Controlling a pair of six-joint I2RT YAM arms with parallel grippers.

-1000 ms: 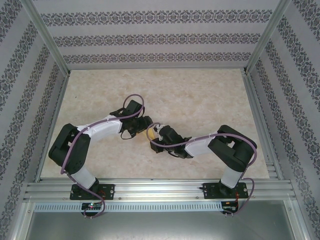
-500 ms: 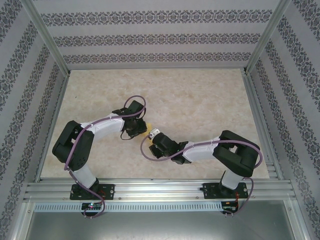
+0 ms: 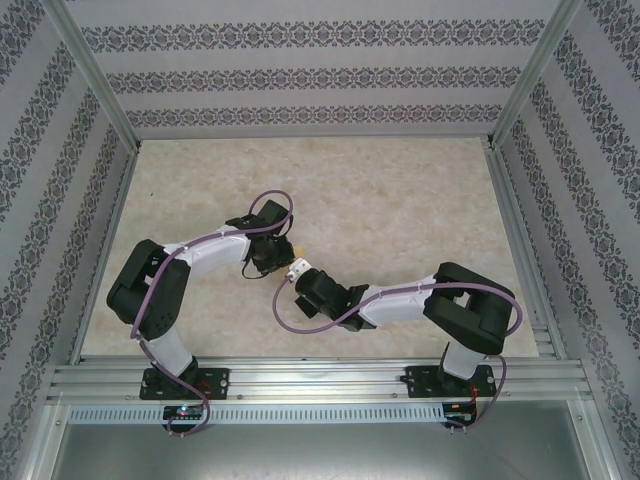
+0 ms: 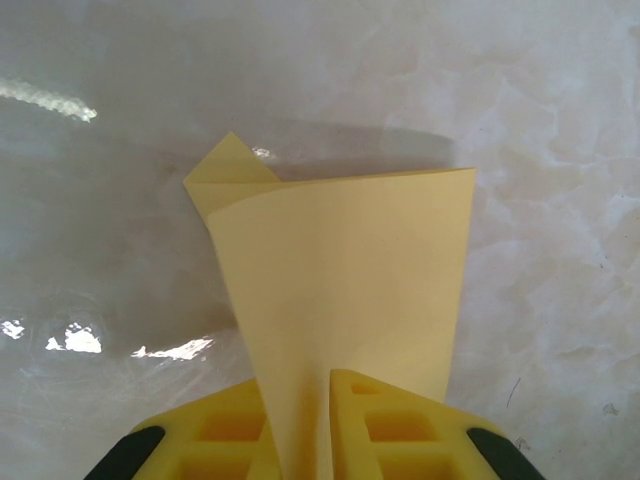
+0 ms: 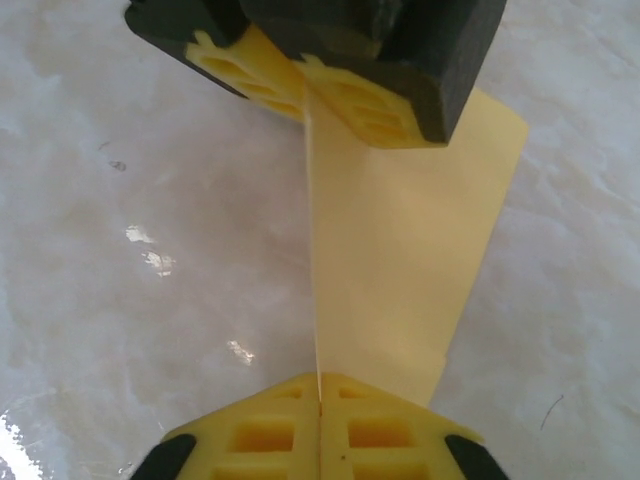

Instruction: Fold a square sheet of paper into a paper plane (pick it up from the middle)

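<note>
- The thin yellow sheet of paper (image 4: 350,290), folded into a tapering shape, is held between the two arms over the middle of the pale marbled table (image 3: 400,190).
- The left fingers (image 4: 225,435), blocky yellow pads, stand narrow and are clamped on the slim end of the sheet. The paper widens away from them to a straight far edge, with a small folded corner poking out at its far left.
- The right fingers (image 5: 260,435), pads of the same yellow, are pressed together with one edge of the sheet caught in the seam between them.
- In the right wrist view, the left fingers grip the opposite end, and the sheet spans between the two pairs.
- From above, the left arm (image 3: 200,255) and the right arm (image 3: 400,300) meet near the table's middle, where a sliver of yellow shows.
- Whether the sheet touches the table cannot be told.
</note>
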